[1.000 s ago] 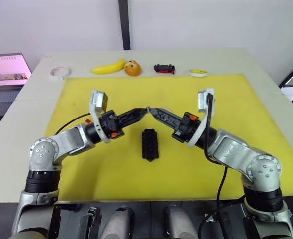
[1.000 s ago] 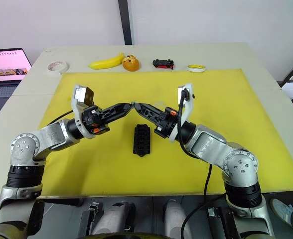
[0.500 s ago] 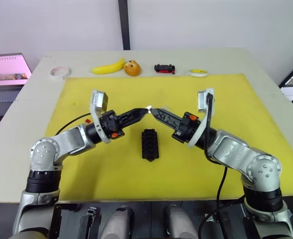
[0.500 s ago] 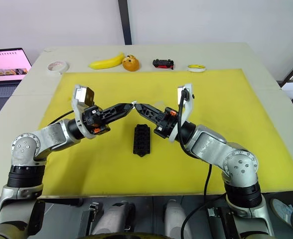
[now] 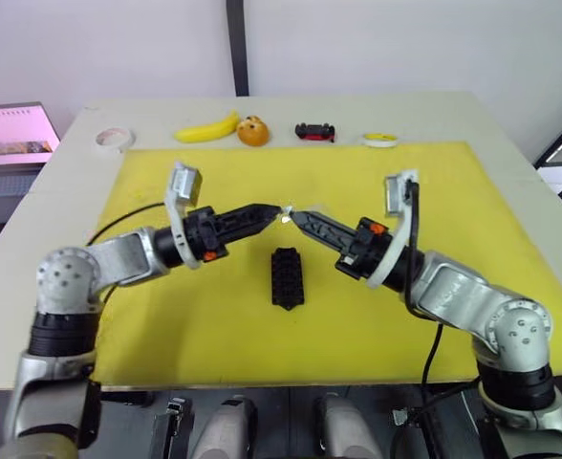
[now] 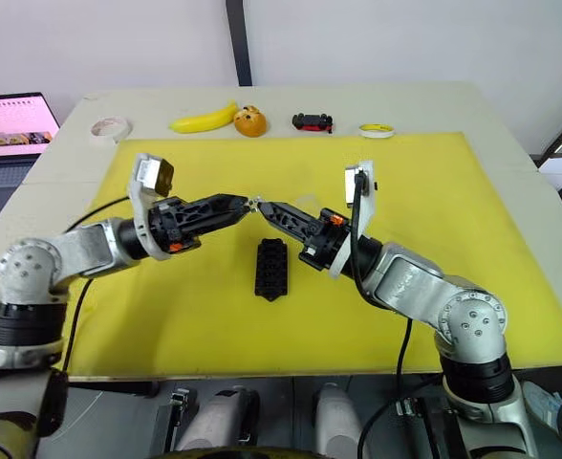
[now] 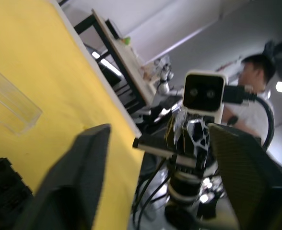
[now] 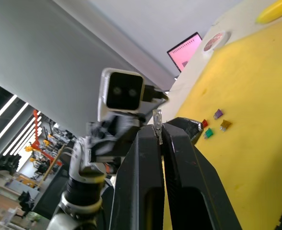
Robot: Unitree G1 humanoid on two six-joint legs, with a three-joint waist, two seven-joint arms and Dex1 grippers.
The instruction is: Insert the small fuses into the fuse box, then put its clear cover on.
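My two grippers meet tip to tip above the yellow mat. The right gripper is shut on a small pale fuse, which sticks up from its tips. The left gripper is just to the left of that fuse, its fingers spread wide open and empty. The black fuse box lies on the mat just in front of both tips. Beside the box, the clear cover lies flat on the mat. Red, purple, orange and green fuses lie loose on the mat under my left arm.
Along the table's far edge lie a white tape roll, a banana, an orange toy, a black-and-red toy car and a yellow tape roll. A laptop stands at far left. A person is off to my right.
The left gripper has opened and let go of the fuse, which now stays in the shut right gripper. My left arm has shifted slightly left; a small gap shows between the tips.
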